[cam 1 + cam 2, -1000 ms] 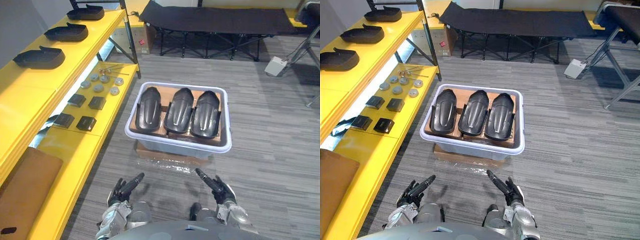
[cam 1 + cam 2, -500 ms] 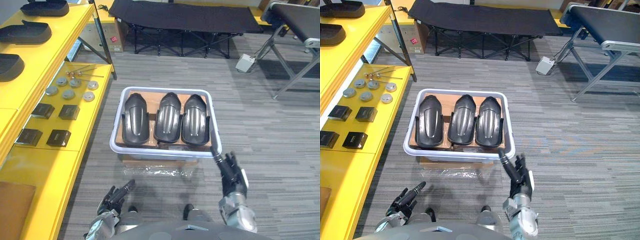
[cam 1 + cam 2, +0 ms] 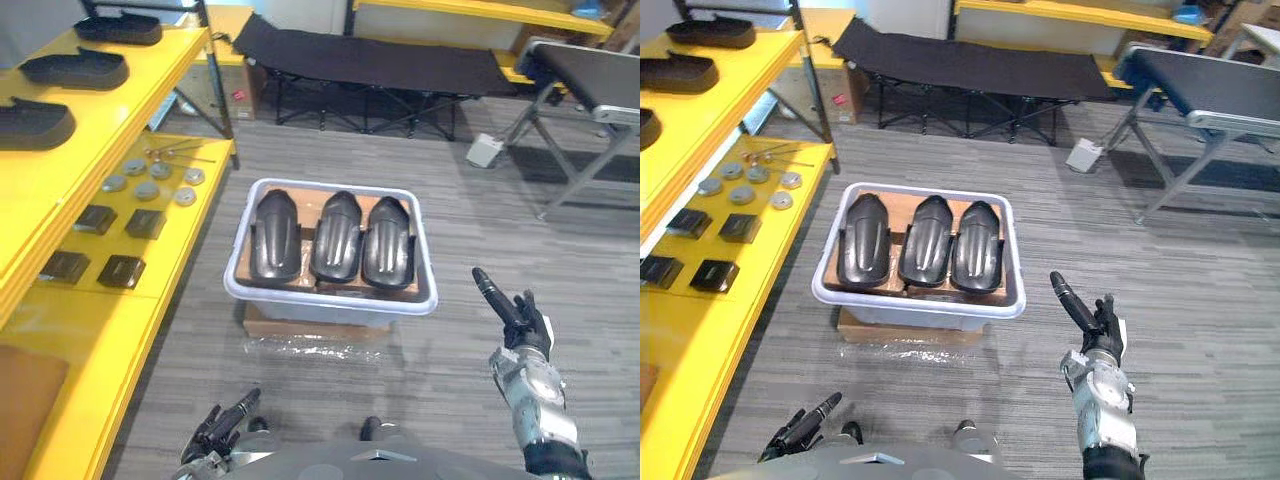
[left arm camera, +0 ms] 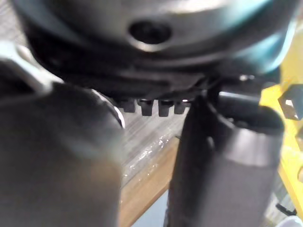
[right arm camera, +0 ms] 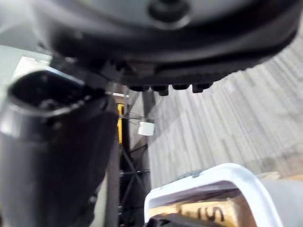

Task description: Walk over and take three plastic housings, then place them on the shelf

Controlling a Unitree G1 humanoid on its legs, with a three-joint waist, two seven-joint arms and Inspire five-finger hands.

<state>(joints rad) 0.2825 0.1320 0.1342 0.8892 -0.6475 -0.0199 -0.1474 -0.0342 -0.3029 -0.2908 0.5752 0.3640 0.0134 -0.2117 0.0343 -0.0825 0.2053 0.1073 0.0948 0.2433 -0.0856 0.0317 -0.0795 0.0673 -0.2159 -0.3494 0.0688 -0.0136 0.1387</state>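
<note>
Housings (image 3: pixel 336 236) lie three abreast in the white tub (image 3: pixel 330 305), right hand (image 3: pixel 520 320) beside it with straight fingers, left hand (image 3: pixel 225 428) low, relaxed.

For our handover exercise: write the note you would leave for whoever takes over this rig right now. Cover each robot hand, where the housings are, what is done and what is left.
Left robot hand: open, empty, low by the body.
Right robot hand: open, empty, raised to the right of the white tub.
Three black plastic housings lie side by side in the tub, which stands beside the yellow shelf.
Three similar dark parts lie on the upper shelf board.
Done: the robot stands at the tub.
Left: grasp all three housings and set them on the shelf.
</note>
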